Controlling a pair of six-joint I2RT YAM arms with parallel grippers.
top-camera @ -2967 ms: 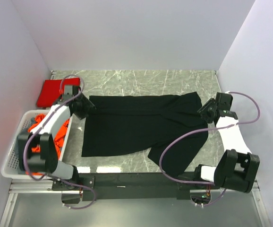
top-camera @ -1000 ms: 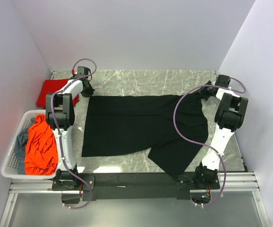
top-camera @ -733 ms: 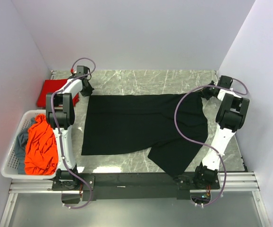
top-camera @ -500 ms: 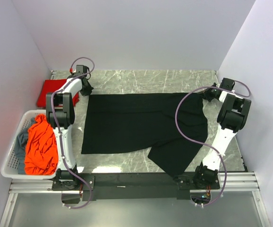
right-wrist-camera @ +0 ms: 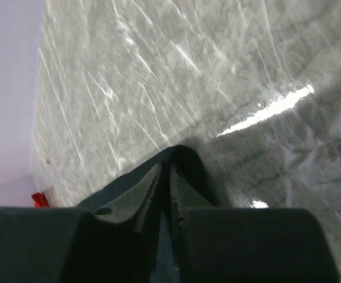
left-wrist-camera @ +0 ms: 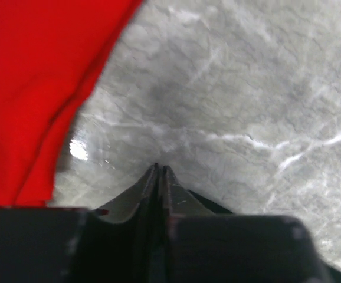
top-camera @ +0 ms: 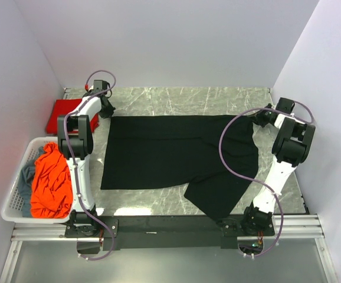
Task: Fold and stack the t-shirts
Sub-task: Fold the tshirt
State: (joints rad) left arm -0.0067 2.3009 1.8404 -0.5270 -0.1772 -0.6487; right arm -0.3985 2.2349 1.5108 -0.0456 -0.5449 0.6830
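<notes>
The black t-shirt (top-camera: 170, 153) is clamped by both left gripper (left-wrist-camera: 160, 171) and right gripper (right-wrist-camera: 170, 168), stretched between them, presumably for flattening.

At the counter's (top-camera: 176, 100) 8 o'clock, the orange-red t-shirt (top-camera: 51, 180) covers all of the grey-blue t-shirt (top-camera: 24, 175) except a strip. The left arm (top-camera: 79, 135) hides the red t-shirt's (top-camera: 61, 115) 3 o'clock edge. The left wrist view shows that shirt blurred and cut off at 9 and 12 o'clock. Overhead, the left end effector (top-camera: 108, 112) and right end effector (top-camera: 256, 119) are too small to tell their hold on the black t-shirt (top-camera: 170, 153).
</notes>
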